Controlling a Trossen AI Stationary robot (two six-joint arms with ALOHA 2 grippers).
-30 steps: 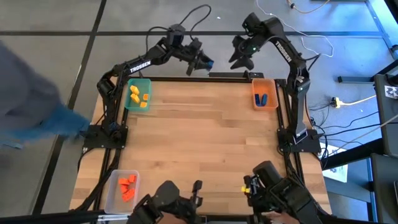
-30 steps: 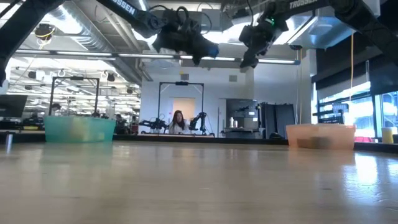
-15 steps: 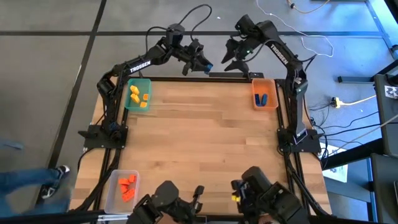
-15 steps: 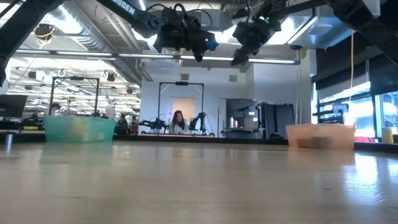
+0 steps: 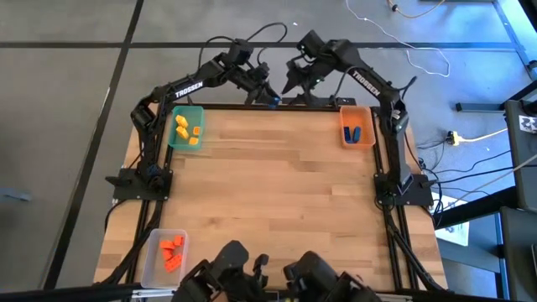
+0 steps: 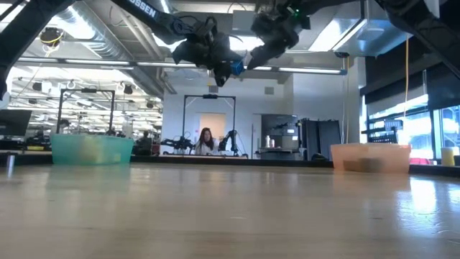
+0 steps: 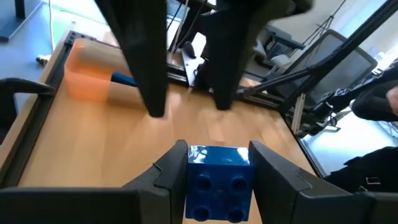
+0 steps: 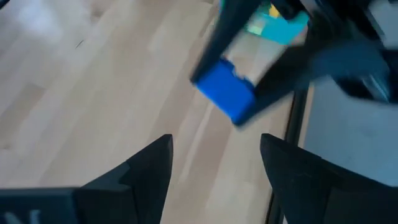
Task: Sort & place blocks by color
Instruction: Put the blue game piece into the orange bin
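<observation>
We look down on a wooden counter (image 5: pixel 277 193) with three bins at its corners. The green bin (image 5: pixel 186 127) sits at the far left corner and holds several yellow blocks (image 5: pixel 186 130). The orange bin (image 5: pixel 357 126) sits at the far right corner with blue blocks (image 5: pixel 351 132) inside. The clear bin (image 5: pixel 164 254) sits at the near left corner and carries the orange-red blocks (image 5: pixel 173 251).

Both arms reach in over the far edge of the counter, high above the wood, and meet near its middle. The left pincer (image 5: pixel 267 95) is closed on a single blue block (image 7: pixel 217 183); in the left wrist view we see the block clamped between the two dark fingers (image 7: pixel 171 171), its studs facing the camera. In the low view the same block shows as a small blue spot (image 6: pixel 236 68) hanging well above the counter.

The right pincer (image 5: pixel 295 81) hovers just beside the left one, its fingers (image 8: pixel 152 165) spread wide and empty, pointed at the blue block, which shows a little ahead of them in the right wrist view. That view is blurred, so we think the fingers are not touching the block, though we cannot be sure.
</observation>
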